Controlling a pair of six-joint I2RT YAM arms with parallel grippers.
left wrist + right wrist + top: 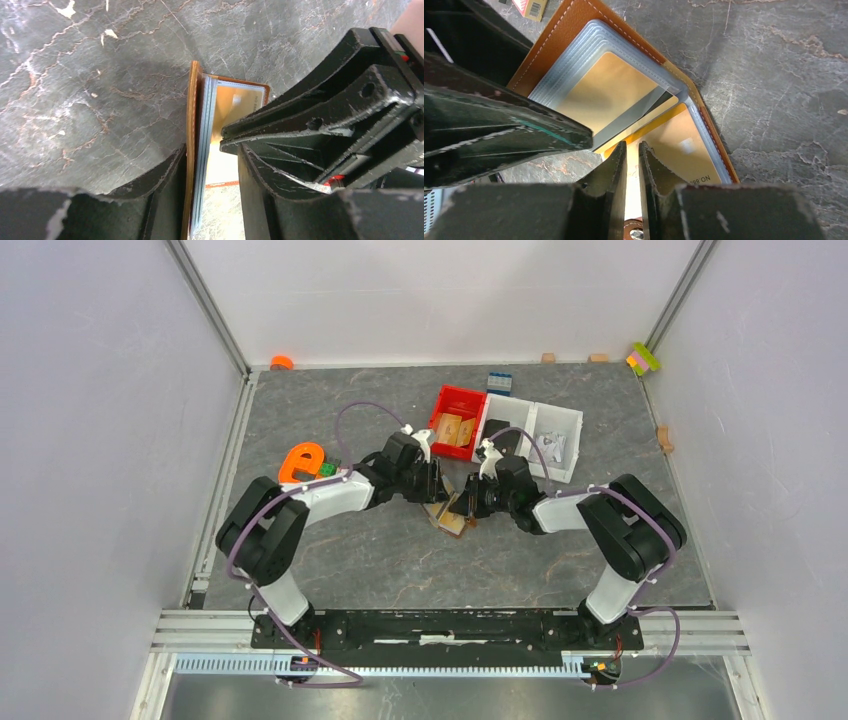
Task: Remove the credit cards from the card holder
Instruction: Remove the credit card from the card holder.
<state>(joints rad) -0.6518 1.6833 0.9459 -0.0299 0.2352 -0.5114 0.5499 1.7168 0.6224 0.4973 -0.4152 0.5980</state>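
The right hand (632,152) is shut, empty, by the orange-tan card (674,145), which is partly inside the card holder (569,25) at 11 o'clock. The left hand (211,155) straddles the holder on the surface (75,75); its grip I cannot tell. Next, I judge: open the right hand and close the left one on the holder.

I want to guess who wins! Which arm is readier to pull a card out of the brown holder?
Right, probably. The right tool looks empty but is right by the orange-tan card. The left tool straddles the card holder, seemingly steadying it.
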